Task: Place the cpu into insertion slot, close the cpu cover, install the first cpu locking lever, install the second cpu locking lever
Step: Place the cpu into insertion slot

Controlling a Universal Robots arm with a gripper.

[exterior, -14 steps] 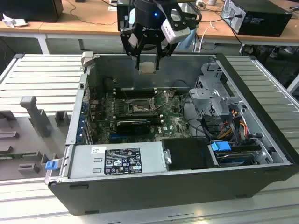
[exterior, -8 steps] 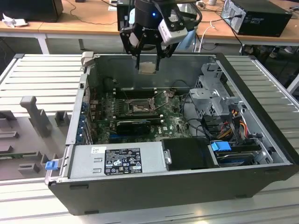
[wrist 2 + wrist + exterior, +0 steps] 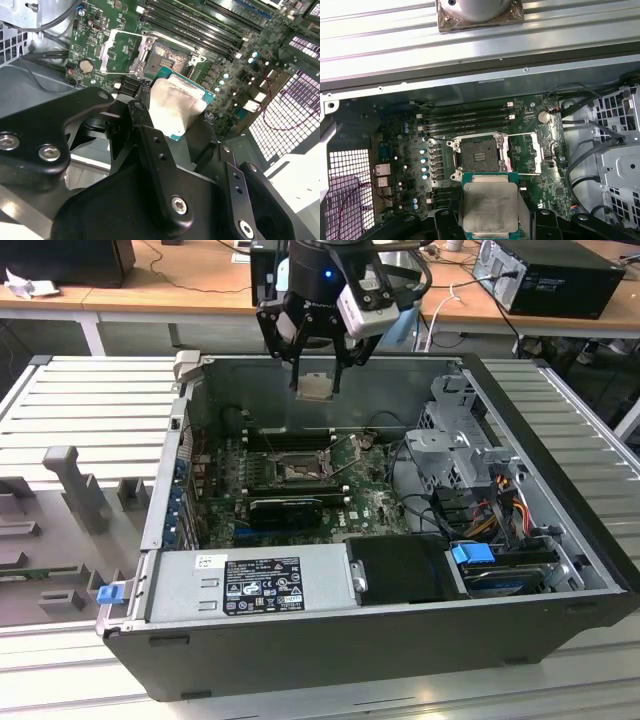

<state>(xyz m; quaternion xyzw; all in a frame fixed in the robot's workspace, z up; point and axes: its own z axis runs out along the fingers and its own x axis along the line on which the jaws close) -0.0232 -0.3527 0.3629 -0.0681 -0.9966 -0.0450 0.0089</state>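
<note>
While its black fingers (image 3: 150, 145) press on two opposite edges of the cpu (image 3: 316, 388), the gripper (image 3: 317, 378) hangs above the open computer case (image 3: 400, 640), near its far wall in the exterior view. Being square, the cpu has no long axis. It sits about level with its pale metal top turned up toward the wrist, and its green rim shows in both wrist views. Its near edge is visible between the fingers. Below and well apart lies the insertion slot (image 3: 479, 152), uncovered, its inner contacts too fine to make out. The cover (image 3: 524, 152) is flipped open just beside it.
</note>
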